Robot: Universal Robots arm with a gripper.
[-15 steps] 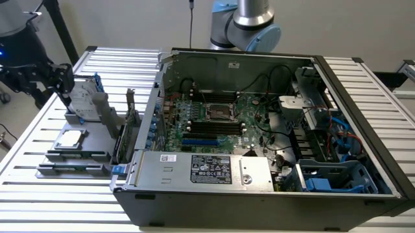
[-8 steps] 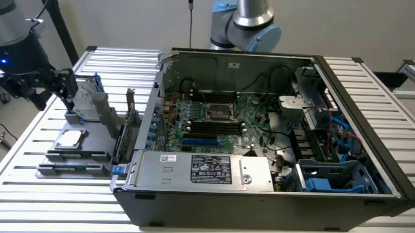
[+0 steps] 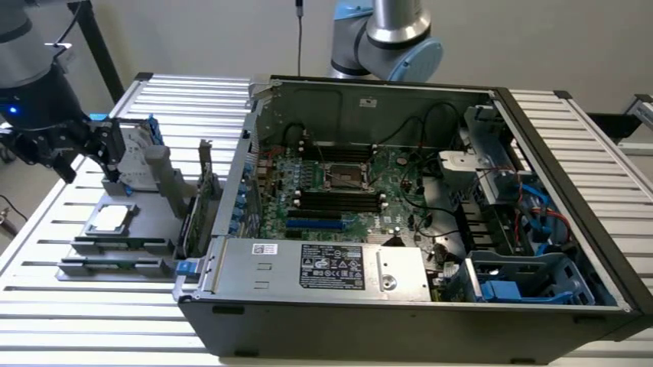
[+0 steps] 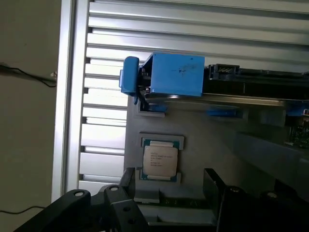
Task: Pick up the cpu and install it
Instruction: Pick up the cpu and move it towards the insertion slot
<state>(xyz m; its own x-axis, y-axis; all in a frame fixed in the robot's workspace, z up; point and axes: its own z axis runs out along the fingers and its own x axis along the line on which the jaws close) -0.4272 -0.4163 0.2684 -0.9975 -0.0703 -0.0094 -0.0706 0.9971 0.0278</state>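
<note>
The jaws stand spread wide with nothing between them, their two dark tips framing an open gap in the wrist view, and I judge they are held apart so that they can close around something flat and square. Just past that gap lies the cpu [image 4: 161,162], silver face up, seated in a shallow pale holder on a grey tray [image 4: 212,145]. In the exterior view the cpu [image 3: 110,219] lies below the jaws and a little toward the viewer, apart from them, so no grasp has been made. The holder probably keeps the chip square and raised enough for its edges to be reached. Behind it on the same tray a hard drive with blue rails [image 4: 176,75] stands on edge, near the jaws, which leaves them little room on that side. Two dark memory sticks [image 3: 121,246] lie in slots toward the tray's front. The tray rests on the slatted metal table [image 3: 571,122], just beside the open computer case [image 3: 408,325], which lies on its side so that the board faces upward. The socket [image 3: 345,176] on that board looks empty, with its frame apparently open, well apart from the chip, so the install has not begun.
</note>
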